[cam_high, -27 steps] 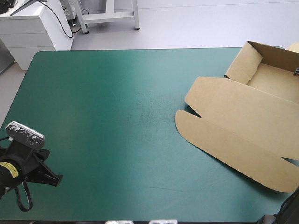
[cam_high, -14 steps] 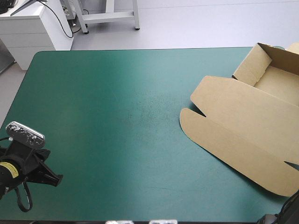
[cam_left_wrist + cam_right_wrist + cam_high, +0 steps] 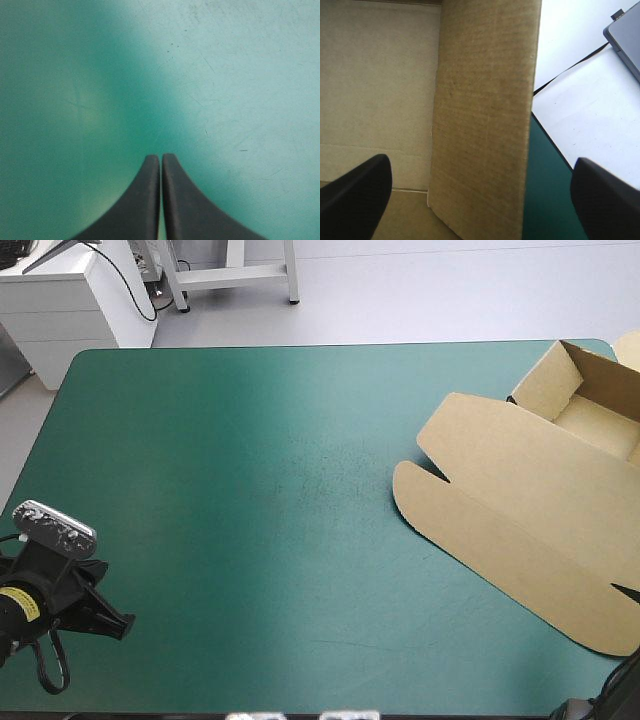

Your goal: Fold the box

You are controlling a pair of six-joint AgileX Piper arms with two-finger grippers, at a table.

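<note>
The brown box (image 3: 520, 510) lies at the table's right side, its lid flat toward the middle and its tray (image 3: 590, 405) with raised walls at the far right corner, partly cut off. In the right wrist view an upright box wall (image 3: 485, 100) stands between the wide-apart black fingers of my right gripper (image 3: 481, 162), which is open. The tray's floor (image 3: 375, 75) shows beside that wall. My left gripper (image 3: 120, 625) sits near the front left corner, far from the box. It is shut (image 3: 161, 157) over bare cover, holding nothing.
The teal-green cover (image 3: 250, 490) is bare from the left edge to the box's lid. The table's right edge (image 3: 545, 190) runs just past the raised wall. A white cabinet (image 3: 70, 290) stands beyond the far left corner.
The box has slid to the right, toward the table's right edge, and more of its tray is now out of the high view. The left arm has not moved.
</note>
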